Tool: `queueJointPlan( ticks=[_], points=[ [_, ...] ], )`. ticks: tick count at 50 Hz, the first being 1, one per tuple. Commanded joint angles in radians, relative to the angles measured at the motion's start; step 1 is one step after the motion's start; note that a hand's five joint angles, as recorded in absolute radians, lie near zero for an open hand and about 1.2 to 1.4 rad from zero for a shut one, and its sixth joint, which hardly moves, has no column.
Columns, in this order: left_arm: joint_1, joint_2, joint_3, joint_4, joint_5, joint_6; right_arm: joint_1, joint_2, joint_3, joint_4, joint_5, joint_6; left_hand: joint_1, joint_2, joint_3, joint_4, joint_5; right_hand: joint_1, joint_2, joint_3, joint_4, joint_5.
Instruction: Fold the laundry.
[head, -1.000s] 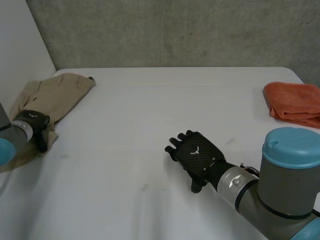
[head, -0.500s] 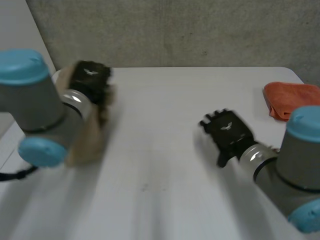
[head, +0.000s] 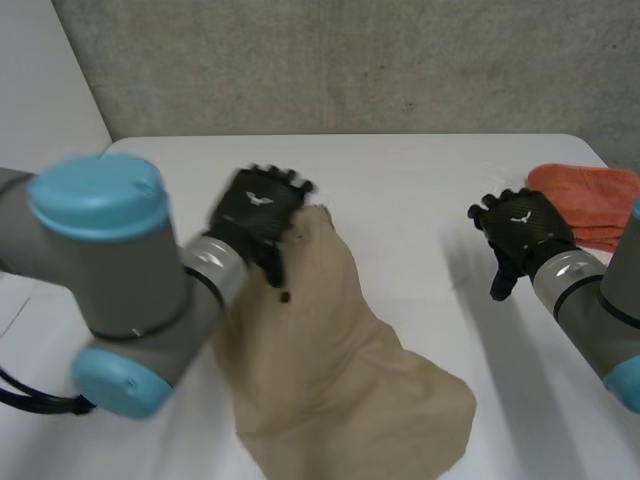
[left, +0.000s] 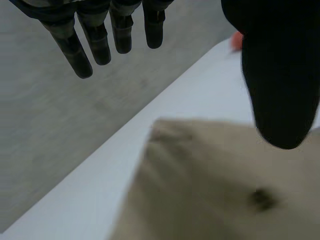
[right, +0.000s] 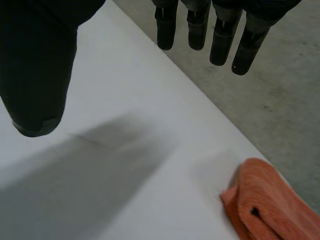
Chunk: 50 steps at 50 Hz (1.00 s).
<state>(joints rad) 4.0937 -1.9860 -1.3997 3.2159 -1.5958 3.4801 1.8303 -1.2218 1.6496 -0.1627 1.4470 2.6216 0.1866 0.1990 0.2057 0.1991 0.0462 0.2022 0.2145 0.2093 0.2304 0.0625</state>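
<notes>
- Your left hand (head: 255, 212) is spread, holding nothing; the tan garment (head: 340, 370) lies crumpled under its thumb, still to fold
- Your right hand (head: 522, 232) is spread and empty; the orange towel (head: 590, 200) near its fingertips looks folded

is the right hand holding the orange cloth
No, the right hand hovers open over the table, with the orange cloth lying apart.
</notes>
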Motion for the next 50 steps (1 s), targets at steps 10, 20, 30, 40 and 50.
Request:
queueJointPlan(
  ticks=[10, 20, 30, 40, 50],
  points=[
    [0.26, -0.031, -0.01, -0.01, 0.046, 0.008, 0.112, -0.03, -0.007, 0.141, -0.131, -0.011, 0.001, -0.012, -0.019, -0.012, -0.034, -0.028, -0.04, -0.035, -0.056, -0.062],
    [0.267, -0.215, 0.091, -0.143, 0.116, -0.01, 0.124, -0.025, -0.007, 0.141, -0.117, -0.017, 0.033, 0.02, 0.014, 0.02, -0.001, -0.028, -0.04, -0.035, -0.056, -0.062],
    [0.264, -0.287, 0.179, -0.191, 0.12, -0.078, 0.118, -0.021, -0.001, 0.138, -0.112, -0.017, 0.51, 0.497, 0.491, 0.497, 0.475, -0.028, -0.04, -0.035, -0.056, -0.062],
    [0.303, -0.264, 0.375, -0.127, -0.173, -0.043, 0.115, -0.022, -0.005, 0.138, -0.096, -0.017, 1.21, 1.197, 1.191, 1.197, 1.176, -0.028, -0.04, -0.035, -0.056, -0.062],
    [0.182, -0.165, 0.611, -0.065, -0.044, 0.077, 0.115, -0.027, -0.007, 0.138, -0.067, -0.015, 1.21, 1.197, 1.191, 1.197, 1.176, -0.028, -0.04, -0.035, -0.056, -0.062]
  ],
)
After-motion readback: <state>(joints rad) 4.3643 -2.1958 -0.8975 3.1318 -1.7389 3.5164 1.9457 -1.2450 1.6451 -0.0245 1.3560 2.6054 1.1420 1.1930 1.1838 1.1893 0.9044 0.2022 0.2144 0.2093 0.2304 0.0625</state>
